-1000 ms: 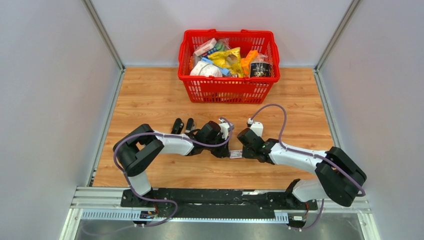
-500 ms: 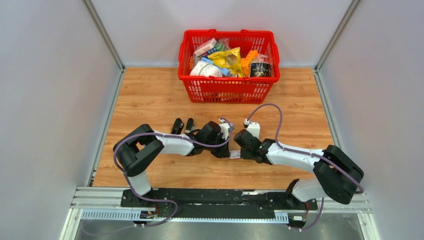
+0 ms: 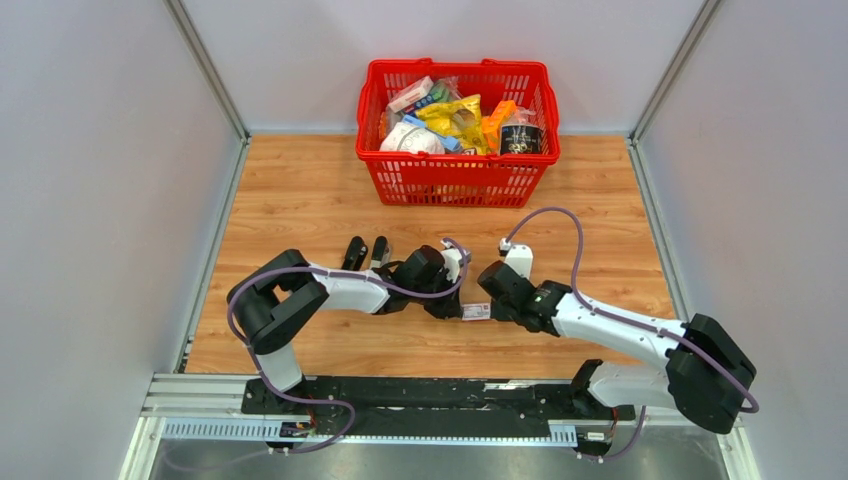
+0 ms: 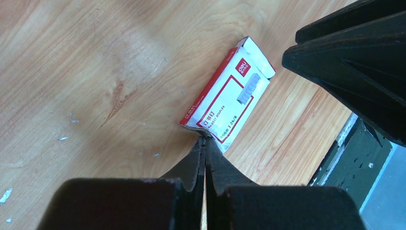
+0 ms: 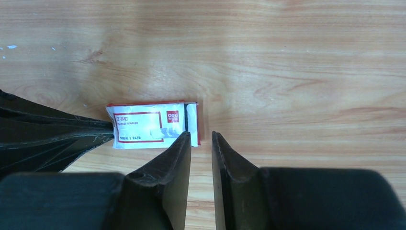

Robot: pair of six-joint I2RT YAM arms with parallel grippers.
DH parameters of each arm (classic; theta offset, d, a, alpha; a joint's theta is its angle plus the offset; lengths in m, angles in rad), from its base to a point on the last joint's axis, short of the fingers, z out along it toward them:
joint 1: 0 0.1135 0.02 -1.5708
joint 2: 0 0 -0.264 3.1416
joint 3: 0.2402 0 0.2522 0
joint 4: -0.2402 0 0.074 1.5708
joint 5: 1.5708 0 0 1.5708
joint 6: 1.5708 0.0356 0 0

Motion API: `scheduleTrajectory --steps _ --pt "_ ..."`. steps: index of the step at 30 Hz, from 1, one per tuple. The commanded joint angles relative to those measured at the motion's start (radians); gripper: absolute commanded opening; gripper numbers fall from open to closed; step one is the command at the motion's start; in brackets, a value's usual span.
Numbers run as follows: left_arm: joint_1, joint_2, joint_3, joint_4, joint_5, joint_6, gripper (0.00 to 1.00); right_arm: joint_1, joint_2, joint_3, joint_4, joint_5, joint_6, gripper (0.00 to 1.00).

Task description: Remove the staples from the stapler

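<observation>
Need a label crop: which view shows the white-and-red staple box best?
Left wrist: the box sits large and centred, with its label and end flap clear. Right wrist shows it smaller, with the label only partly readable. Top external shows only a tiny sliver.

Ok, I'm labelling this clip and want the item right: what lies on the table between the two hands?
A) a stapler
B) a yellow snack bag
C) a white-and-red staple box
C: the white-and-red staple box lies flat on the wooden table, with the left hand at one end and the right hand beside its flap end.
</observation>
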Motion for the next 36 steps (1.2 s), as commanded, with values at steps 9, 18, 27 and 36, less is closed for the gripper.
scheduleTrajectory --steps 9,18,27,36 --pt "-0.022 -0.045 -0.059 -0.116 -0.053 0.011 0.00 -0.018 -0.018 -0.024 -0.045 0.064 0.033 0.25" --pt "-0.030 -0.044 -0.068 -0.117 -0.067 0.005 0.00 -0.041 0.039 -0.025 0.015 0.032 0.010 0.04" --pt "-0.034 -0.024 -0.056 -0.119 -0.067 0.007 0.00 -0.048 0.125 -0.028 0.089 0.000 0.005 0.00" --pt "-0.034 0.014 -0.033 -0.125 -0.090 0.007 0.00 -0.047 0.147 -0.035 0.135 -0.063 0.007 0.00"
